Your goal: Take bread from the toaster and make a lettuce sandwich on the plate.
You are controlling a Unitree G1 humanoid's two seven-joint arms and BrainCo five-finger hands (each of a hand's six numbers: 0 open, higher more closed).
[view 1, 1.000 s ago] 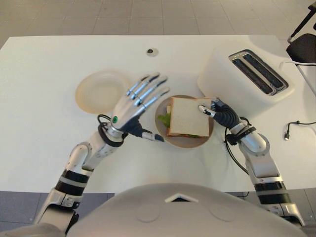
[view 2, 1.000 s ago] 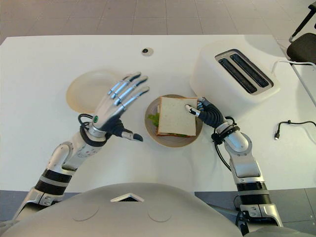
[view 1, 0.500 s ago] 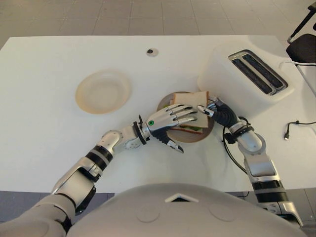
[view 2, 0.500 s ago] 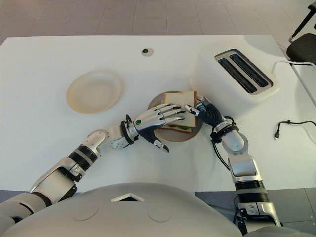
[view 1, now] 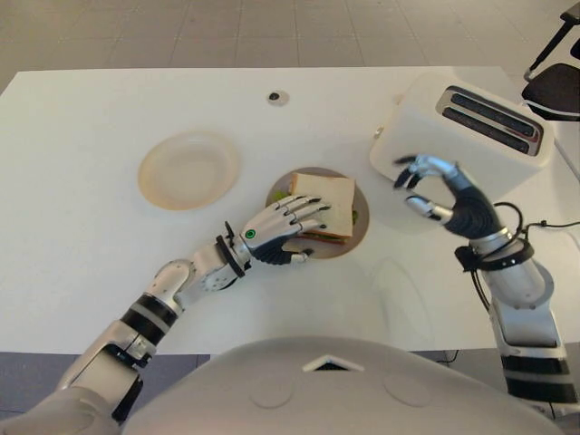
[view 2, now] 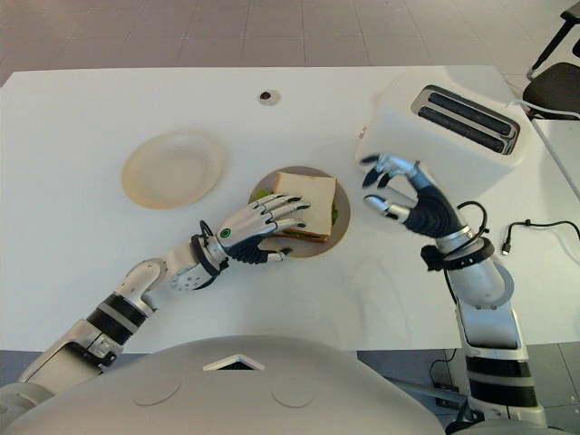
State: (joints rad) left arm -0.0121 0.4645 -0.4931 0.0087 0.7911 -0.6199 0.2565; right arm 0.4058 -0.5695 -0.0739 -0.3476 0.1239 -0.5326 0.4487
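Note:
A sandwich of white bread with lettuce showing at its edges lies on the brown plate in the middle of the table. My left hand is at its near-left corner. The fingers curl over the top slice and the thumb sits by the plate's front rim. My right hand hangs above the table in front of the white toaster, apart from the sandwich. Its fingers are spread and half bent and hold nothing. The toaster's two slots look dark.
An empty cream plate lies to the left of the sandwich. A small round port sits in the table at the back. A black cable lies at the right edge, and a dark chair stands behind the toaster.
My right hand let go of the top slice and rose back to the right. The left hand slid along the sandwich, and plate and sandwich shifted a little left. The toaster has turned slightly.

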